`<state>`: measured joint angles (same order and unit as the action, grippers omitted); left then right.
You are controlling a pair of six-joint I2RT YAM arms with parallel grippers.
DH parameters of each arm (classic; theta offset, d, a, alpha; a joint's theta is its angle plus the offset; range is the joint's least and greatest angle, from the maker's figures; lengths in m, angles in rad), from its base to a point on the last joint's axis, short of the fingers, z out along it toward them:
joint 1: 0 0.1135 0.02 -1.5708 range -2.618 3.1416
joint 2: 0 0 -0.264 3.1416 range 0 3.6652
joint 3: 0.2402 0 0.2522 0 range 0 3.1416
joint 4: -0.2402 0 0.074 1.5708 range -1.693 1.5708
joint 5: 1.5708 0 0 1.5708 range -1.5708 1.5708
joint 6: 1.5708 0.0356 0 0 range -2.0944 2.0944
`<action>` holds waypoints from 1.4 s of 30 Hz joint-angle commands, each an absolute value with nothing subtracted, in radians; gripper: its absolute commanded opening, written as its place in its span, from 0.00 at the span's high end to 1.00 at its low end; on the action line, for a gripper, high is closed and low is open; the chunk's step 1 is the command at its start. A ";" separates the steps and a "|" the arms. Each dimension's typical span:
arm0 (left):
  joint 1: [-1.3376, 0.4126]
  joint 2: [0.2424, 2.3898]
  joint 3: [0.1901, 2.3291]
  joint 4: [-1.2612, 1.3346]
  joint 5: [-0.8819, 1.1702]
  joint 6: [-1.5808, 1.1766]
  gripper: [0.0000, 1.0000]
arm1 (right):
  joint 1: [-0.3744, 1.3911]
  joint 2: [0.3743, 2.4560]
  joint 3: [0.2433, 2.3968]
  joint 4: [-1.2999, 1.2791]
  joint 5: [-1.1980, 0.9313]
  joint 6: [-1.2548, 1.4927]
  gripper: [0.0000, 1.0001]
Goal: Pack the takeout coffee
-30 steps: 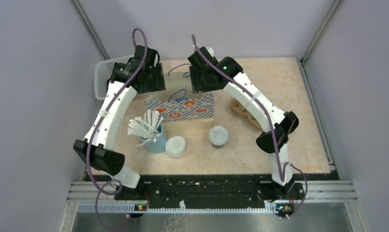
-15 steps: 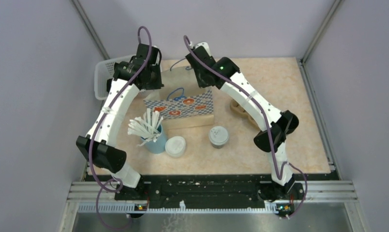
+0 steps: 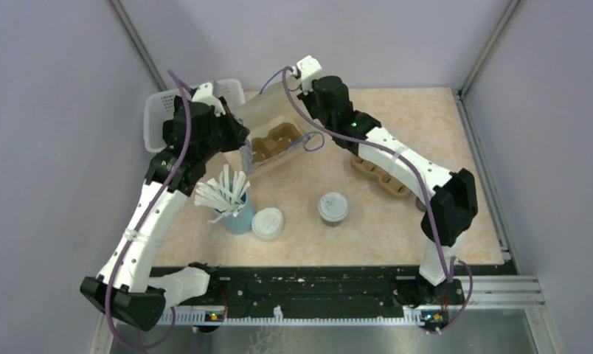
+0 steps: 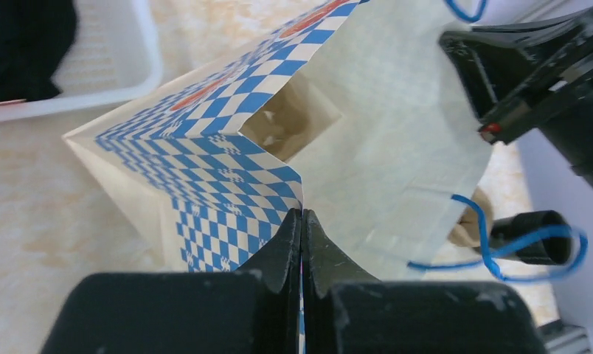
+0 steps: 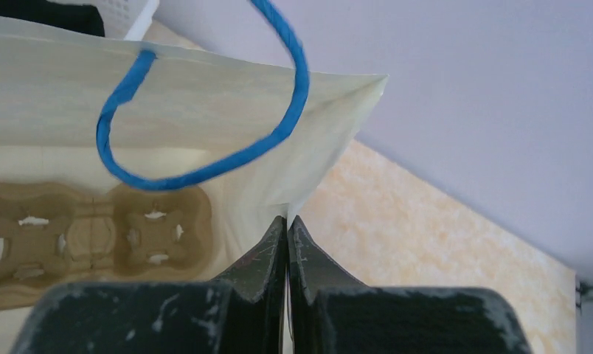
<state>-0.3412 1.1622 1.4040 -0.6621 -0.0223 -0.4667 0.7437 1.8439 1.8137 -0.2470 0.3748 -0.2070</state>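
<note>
The takeout coffee point(image 3: 333, 209), a dark cup with a greyish-white lid, stands alone on the table, in front of both grippers. A paper bag point(image 3: 273, 131) with a blue checker print and blue cord handles hangs between the grippers, its mouth pulled wide. My left gripper point(image 3: 242, 150) is shut on the bag's left rim, where checkered paper point(image 4: 227, 162) runs into the gripper's tips point(image 4: 301, 215). My right gripper point(image 3: 306, 122) is shut on the opposite rim, pinching the cream paper point(image 5: 205, 88) at the gripper's tips point(image 5: 287, 220). A brown cardboard cup carrier point(image 5: 94, 236) lies inside the bag.
A light blue cup of white straws point(image 3: 231, 203) and a white-lidded cup point(image 3: 268, 223) stand at the front left. Another cardboard carrier point(image 3: 382, 175) lies under the right arm. A white basket point(image 3: 157, 118) holding something dark sits at the back left corner.
Both grippers have shut on the bag's rims. The bag has been lifted and pulled apart, so its mouth now gapes and shows the carrier inside. Both arms have shifted.
</note>
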 commanded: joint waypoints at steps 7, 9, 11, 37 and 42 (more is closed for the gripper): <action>-0.345 0.999 0.978 -0.020 0.141 -0.544 1.00 | 0.704 1.628 1.388 0.584 0.128 -0.414 1.00; -0.345 0.989 0.908 0.073 0.143 -0.515 1.00 | 0.692 1.643 1.366 0.616 0.106 -0.401 1.00; -0.345 1.007 0.891 0.115 0.179 -0.490 1.00 | 0.675 1.665 1.366 0.620 0.075 -0.387 1.00; -0.299 1.339 1.381 -0.548 0.333 -0.936 1.00 | 0.627 1.993 2.256 -0.776 0.203 -0.065 1.00; -0.298 1.336 1.367 -0.574 0.285 -0.867 1.00 | 0.628 1.936 2.156 -0.858 0.147 0.056 1.00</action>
